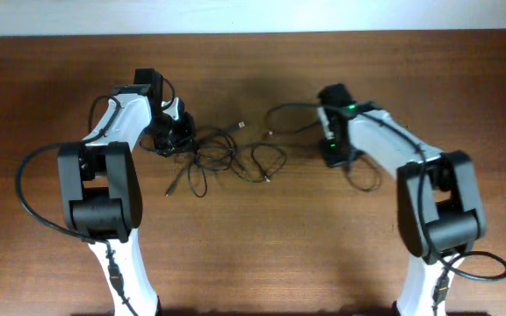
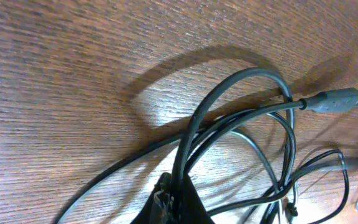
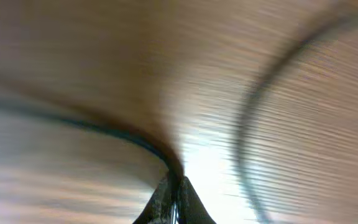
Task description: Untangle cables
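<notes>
**Left gripper holds a bunch: knot may tighten**

At the bottom edge of its wrist view it is closed tight on several strands of the cables, which lie tangled mid-frame on the table. Right of centre, the right gripper is pinched shut on one thin strand. Pulling apart now would likely cinch the loops, or that strand could slip out.

The bench shows brown wood, finely grained, with a dull sheen. The cables wear smooth, matt dark plastic sheathing; one plug ends in a silvery metal tip.
</notes>
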Action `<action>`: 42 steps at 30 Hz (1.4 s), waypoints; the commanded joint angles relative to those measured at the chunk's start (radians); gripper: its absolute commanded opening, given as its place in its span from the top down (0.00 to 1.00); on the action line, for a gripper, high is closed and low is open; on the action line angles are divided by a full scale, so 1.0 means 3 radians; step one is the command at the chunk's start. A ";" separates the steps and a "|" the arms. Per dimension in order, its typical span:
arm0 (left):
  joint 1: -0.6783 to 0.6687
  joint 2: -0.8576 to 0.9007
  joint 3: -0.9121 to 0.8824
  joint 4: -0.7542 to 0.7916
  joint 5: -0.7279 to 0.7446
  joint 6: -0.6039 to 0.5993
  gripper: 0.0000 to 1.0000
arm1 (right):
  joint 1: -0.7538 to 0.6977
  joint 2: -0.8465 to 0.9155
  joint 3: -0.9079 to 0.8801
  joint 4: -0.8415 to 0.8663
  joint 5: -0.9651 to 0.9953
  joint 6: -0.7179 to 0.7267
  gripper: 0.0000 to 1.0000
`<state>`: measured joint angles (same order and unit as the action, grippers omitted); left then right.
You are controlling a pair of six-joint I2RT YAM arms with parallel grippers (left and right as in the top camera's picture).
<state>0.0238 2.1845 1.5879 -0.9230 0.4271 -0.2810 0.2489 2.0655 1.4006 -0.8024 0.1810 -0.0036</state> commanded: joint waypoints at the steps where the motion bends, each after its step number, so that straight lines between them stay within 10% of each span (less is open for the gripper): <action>1: 0.0057 0.0036 -0.0014 0.0005 -0.0027 -0.0024 1.00 | -0.0595 0.0075 -0.0132 0.0058 0.0348 0.0052 0.96; 16: 0.0371 0.0036 -0.0018 -0.0072 -0.0170 -0.0275 1.00 | -0.3166 0.0075 -0.0132 0.0451 -0.0257 0.1082 0.96; 20: 0.0370 0.0036 -0.0018 -0.0071 -0.0167 -0.0287 1.00 | -0.3009 0.0075 -0.0130 0.0467 -0.0416 0.1080 0.85; 22: 0.0366 0.0036 -0.0018 -0.0070 -0.0165 -0.0287 1.00 | -0.2749 0.0075 -0.0052 0.0357 -0.0432 0.0991 0.24; 24: 0.0366 0.0036 -0.0018 -0.0070 -0.0165 -0.0287 1.00 | -0.2438 0.0075 0.0203 0.0023 -0.0160 0.0988 0.01; 30: 0.0366 0.0036 -0.0018 -0.0070 -0.0164 -0.0289 1.00 | -0.1595 0.0075 0.1193 -0.1293 0.0106 0.0882 0.01; 34: 0.0366 0.0036 -0.0018 -0.0069 -0.0164 -0.0312 1.00 | -0.1058 0.0075 0.1189 -0.1286 -0.0710 -0.0114 0.01; 42: 0.0328 0.0036 -0.0018 -0.0058 -0.0165 -0.0312 1.00 | -0.0392 0.0083 0.1142 -0.0484 -0.1119 -0.0266 0.01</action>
<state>0.1257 2.1845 1.5879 -0.9424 0.3874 -0.3637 0.0978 2.0926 1.7466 -1.0084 -0.1219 -0.0586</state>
